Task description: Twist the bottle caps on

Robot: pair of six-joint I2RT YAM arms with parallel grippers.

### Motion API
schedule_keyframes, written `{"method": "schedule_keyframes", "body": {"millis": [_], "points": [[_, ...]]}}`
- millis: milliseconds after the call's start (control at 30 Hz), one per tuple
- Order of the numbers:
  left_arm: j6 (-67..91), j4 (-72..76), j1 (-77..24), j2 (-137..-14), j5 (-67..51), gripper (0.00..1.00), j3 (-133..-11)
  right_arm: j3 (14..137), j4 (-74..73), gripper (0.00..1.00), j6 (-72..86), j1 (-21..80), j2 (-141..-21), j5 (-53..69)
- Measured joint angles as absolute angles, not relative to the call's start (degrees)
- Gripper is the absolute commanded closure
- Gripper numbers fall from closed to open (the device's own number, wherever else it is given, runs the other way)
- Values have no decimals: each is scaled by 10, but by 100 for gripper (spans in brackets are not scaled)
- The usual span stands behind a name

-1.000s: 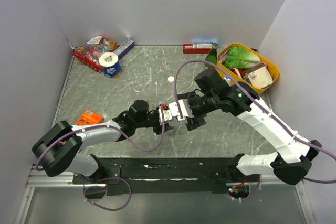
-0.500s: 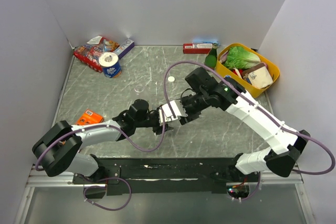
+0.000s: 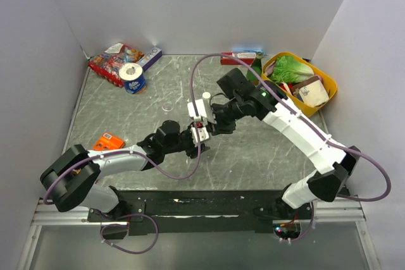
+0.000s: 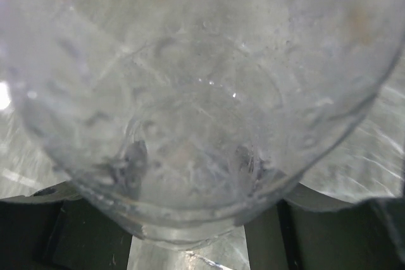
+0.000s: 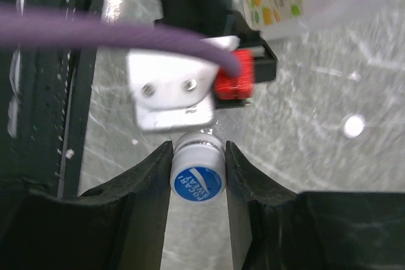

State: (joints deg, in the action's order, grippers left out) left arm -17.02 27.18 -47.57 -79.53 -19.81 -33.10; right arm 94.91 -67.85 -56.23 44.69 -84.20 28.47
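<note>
Right gripper [image 5: 197, 158] closed on 1 blue-topped white cap [image 5: 198, 180] atop the clear bottle [image 4: 190, 124] clamped by the left gripper [image 4: 196, 222] — cap face square to the right wrist, bottle axis judged in line with its roll.

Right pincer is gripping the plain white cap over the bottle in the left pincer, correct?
No. The right pincer grips a small round blue-topped plastic cap, not a plain white one, per the right wrist view. The left pincer does hold the small clear plastic bottle.
</note>
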Motion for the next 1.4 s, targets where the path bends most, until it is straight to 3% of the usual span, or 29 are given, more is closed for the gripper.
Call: {"method": "schedule_keyframes", "body": {"millis": [233,433,467,500,567,700,767,833,867,900,933,1400], "points": [[-115,285,-495,-817,-79,99,-331,964,-649,100,-406,413,-883,261],[-79,287,-501,-821,-62,99,-331,956,-631,100,-338,405,-884,249],[-72,286,-501,-821,-64,99,-331,956,-630,97,-334,404,-884,249],[-64,286,-501,-821,-68,99,-331,956,-629,80,-331,403,-884,249],[-51,286,-501,-821,-80,99,-331,956,-628,69,-328,401,-884,251],[-33,283,-496,-821,-109,99,-327,945,-620,100,-317,399,-883,257],[-27,281,-493,-821,-122,99,-324,941,-620,100,-313,395,-883,267],[-18,283,-490,-821,-135,54,-324,941,-618,100,-313,387,-883,283],[-16,284,-489,-821,-140,39,-325,942,-618,100,-313,384,-883,289],[-13,282,-488,-821,-145,16,-326,945,-619,100,-315,382,-884,293],[-11,279,-486,-821,-150,4,-329,949,-622,100,-317,380,-886,295],[-1,207,-436,-799,-175,4,-390,1072,-757,100,-424,279,-936,223]]}}
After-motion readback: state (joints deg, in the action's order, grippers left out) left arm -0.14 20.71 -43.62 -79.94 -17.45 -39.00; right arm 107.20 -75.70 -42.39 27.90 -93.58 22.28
